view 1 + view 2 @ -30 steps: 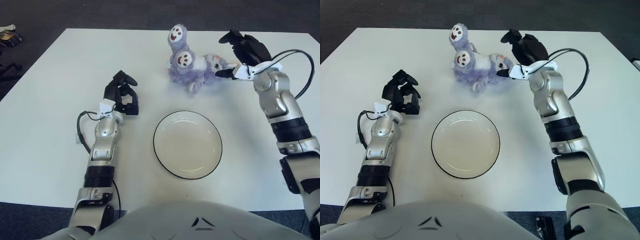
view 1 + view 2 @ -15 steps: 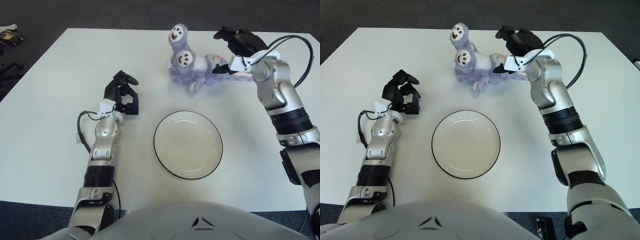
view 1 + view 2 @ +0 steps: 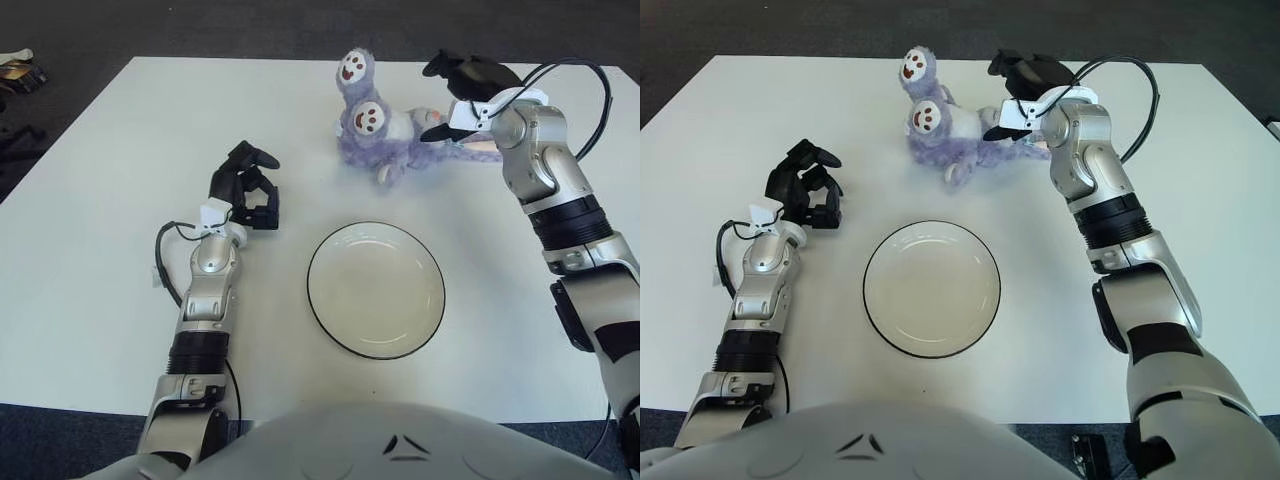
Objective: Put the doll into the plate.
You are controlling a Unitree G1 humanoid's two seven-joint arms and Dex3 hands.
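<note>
Two arms reach over the white worktop (image 3: 90, 230), one on each side of the plate (image 3: 375, 289). The right arm stretches far forward, its forearm angled inward, and the right hand (image 3: 455, 90) sits at the right end of the purple plush doll (image 3: 385, 125), wrist bent so the dark fingers (image 3: 462, 68) point left over the toy. The fingers look spread, one above the doll's far end and another over its head, well above the worktop; whether they have actually closed on the plush cannot be told. A black cable (image 3: 590, 90) loops from the wrist out to the right.

The left hand (image 3: 245, 188) shows left of the plate and well apart from the doll, forearm running straight back toward the body, its black fingers curled in and holding nothing.

The doll lies on the far middle of the worktop, beyond the plate and clear of it, with two round smiling faces turned upward, one nearer the far edge and one closer, and a pinkish patch at its right end beside the right hand. The plate is a round white one with a dark rim, bare inside, near the front centre. Dark carpet (image 3: 250, 25) surrounds the worktop
</note>
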